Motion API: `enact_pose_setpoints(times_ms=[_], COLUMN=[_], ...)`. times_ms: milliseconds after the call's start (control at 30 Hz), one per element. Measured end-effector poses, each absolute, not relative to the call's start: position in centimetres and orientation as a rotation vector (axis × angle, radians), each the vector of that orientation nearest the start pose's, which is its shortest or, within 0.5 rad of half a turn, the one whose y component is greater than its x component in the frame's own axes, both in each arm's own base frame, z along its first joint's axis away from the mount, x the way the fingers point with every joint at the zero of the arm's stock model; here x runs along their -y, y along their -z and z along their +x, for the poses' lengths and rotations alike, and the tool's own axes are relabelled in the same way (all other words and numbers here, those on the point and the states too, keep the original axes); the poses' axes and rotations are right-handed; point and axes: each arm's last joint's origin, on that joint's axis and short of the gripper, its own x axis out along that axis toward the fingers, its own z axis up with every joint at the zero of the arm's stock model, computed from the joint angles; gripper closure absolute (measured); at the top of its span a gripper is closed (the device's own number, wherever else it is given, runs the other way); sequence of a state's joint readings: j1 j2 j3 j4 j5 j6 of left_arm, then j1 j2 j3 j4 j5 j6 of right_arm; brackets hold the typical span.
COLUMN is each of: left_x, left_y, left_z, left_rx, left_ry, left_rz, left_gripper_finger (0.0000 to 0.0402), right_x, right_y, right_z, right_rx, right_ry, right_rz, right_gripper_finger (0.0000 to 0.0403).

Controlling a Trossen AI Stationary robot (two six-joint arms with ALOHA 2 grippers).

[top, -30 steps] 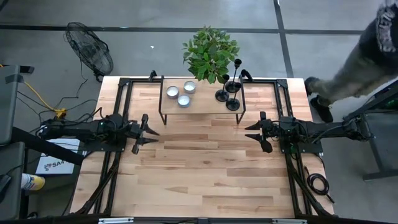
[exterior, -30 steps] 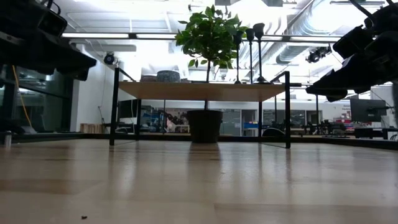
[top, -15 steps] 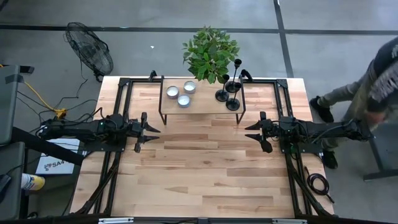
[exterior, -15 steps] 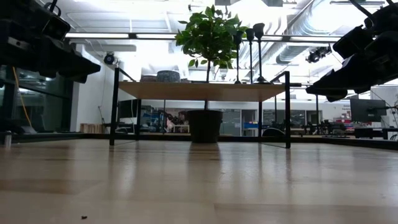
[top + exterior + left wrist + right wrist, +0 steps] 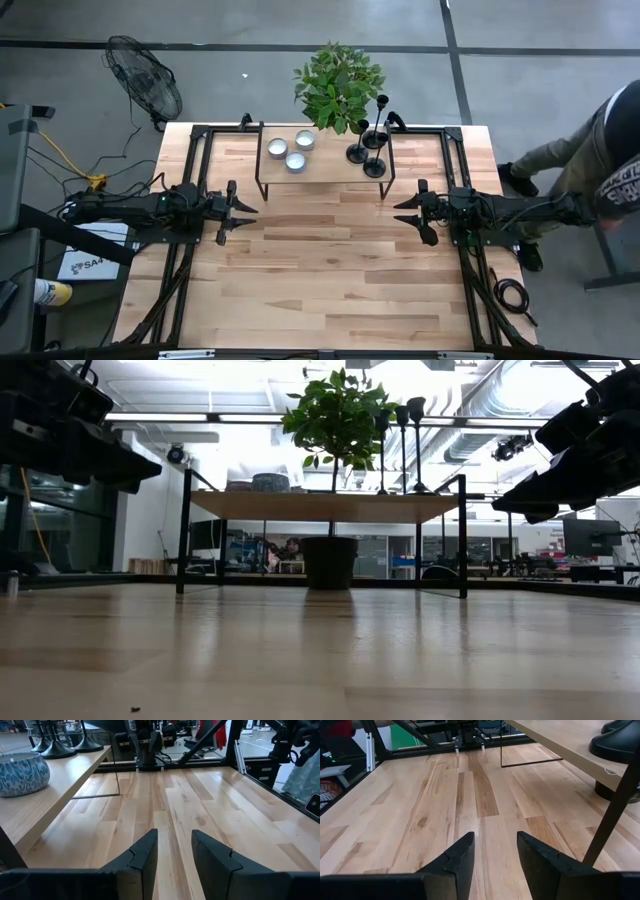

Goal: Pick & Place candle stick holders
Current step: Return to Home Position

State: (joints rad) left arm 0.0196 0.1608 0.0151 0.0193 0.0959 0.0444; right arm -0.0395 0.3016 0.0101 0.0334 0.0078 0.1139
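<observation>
three black candle stick holders [image 5: 374,168] with flared bases and thin stems top the shelf [image 5: 330,162]; both jaws parted.

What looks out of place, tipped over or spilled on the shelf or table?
Nothing stands out. The three candle stick holders stand upright at the right end of the shelf, three candles sit toward its left, nothing is spilled, and the left gripper and right gripper hang open and empty above the table.

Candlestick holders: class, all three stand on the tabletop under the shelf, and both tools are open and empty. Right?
No. The high view shows the three candlestick holders standing on top of the shelf, at its right end. The left tool and right tool are indeed open and empty.
</observation>
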Motion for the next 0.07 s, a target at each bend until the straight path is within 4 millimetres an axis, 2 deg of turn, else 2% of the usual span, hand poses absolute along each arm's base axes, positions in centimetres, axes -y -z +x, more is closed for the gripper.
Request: enact_pose_setpoints(times_ms=[67], left_x=[0.07], left_y=[-15.74], left_z=[10.64], left_rx=[-0.125], left_ry=[0.079], left_rz=[0.037], left_gripper_finger=[0.0285], right_x=[0.47], right_y=[-14.43], right_z=[11.32], right_rx=[-0.255], right_ry=[0.062], right_rz=[0.116], right_gripper_finger=[0.0261])
